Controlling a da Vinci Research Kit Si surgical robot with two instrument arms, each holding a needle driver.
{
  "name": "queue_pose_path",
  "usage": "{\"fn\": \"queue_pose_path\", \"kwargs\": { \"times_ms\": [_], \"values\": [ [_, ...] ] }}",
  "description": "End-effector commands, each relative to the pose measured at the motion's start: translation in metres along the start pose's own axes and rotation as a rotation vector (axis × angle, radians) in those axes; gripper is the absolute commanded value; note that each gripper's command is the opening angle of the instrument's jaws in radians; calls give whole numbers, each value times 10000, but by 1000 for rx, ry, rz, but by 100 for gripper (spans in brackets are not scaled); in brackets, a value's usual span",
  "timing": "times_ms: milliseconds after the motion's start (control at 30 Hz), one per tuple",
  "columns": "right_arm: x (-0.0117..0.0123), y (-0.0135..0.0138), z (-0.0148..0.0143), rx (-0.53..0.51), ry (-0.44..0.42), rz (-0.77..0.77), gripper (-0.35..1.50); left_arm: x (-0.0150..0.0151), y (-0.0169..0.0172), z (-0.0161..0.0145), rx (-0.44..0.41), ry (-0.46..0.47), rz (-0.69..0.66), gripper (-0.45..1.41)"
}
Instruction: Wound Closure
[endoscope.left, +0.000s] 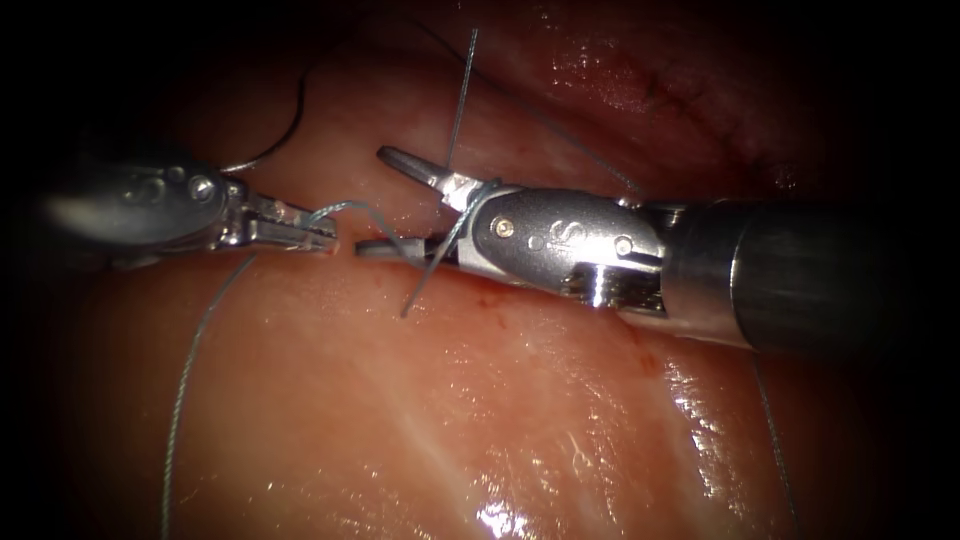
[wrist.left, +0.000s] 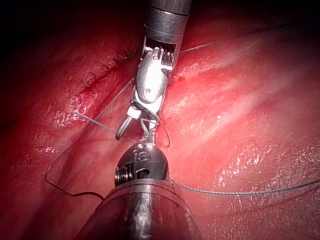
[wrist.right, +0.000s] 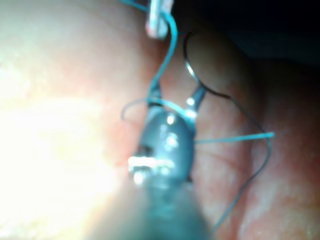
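My left tool (endoscope.left: 322, 228) comes in from the left, jaws shut on the blue thread (endoscope.left: 345, 207) just above the tissue (endoscope.left: 400, 420). The right tool (endoscope.left: 375, 200) faces it with jaws open and nothing between them. Thread is looped around the right tool just behind its jaws (endoscope.left: 462, 212); one strand rises from there and a short end (endoscope.left: 408, 305) hangs below. The left wrist view has both tips (wrist.left: 150, 134) meeting. In the right wrist view the open fingers (wrist.right: 197, 97) have thread around them. A thin dark curve (endoscope.left: 285, 135) lies above the left tool; needle or thread, I cannot tell.
A long grey strand (endoscope.left: 190, 370) trails down across the near tissue from the left tool. Earlier stitches (wrist.left: 97, 77) run along the cut beyond the right tool's shaft (wrist.left: 165, 20). Small spots of red fluid (endoscope.left: 500, 305) dot the tissue under the right tool.
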Motion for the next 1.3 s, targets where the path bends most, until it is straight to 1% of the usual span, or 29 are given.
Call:
{"fn": "queue_pose_path", "kwargs": {
  "times_ms": [33,133,333,433,467,533,700,1067,1167,1267,1300],
  "values": [
    [-5,-8,7,12,2,-2,88,-10,-12,22,10,-18,-3,-45],
    [-9,-15,8,27,4,-10,86,-11,-30,29,5,-25,-5,-45],
    [-9,-24,8,54,14,-11,84,-7,-49,31,16,-56,4,-45],
    [-8,-26,8,63,22,-11,81,-6,-53,32,14,-61,5,-45],
    [-7,-27,9,71,28,-11,81,-6,-56,36,12,-65,12,-45],
    [-6,-28,9,77,33,-11,79,-6,-57,38,13,-65,12,-45],
    [-2,-31,11,92,45,-10,79,-8,-59,55,16,-75,18,-45],
    [7,-31,9,89,99,-5,78,-27,-68,84,-2,-54,31,-45],
    [11,-28,8,68,128,2,76,-40,-62,98,-15,-38,42,-45],
    [13,-24,8,43,157,7,76,-45,-57,102,-29,-26,46,-45],
    [15,-21,7,27,182,11,76,-47,-52,104,-38,-19,53,-45]
  ]
}}
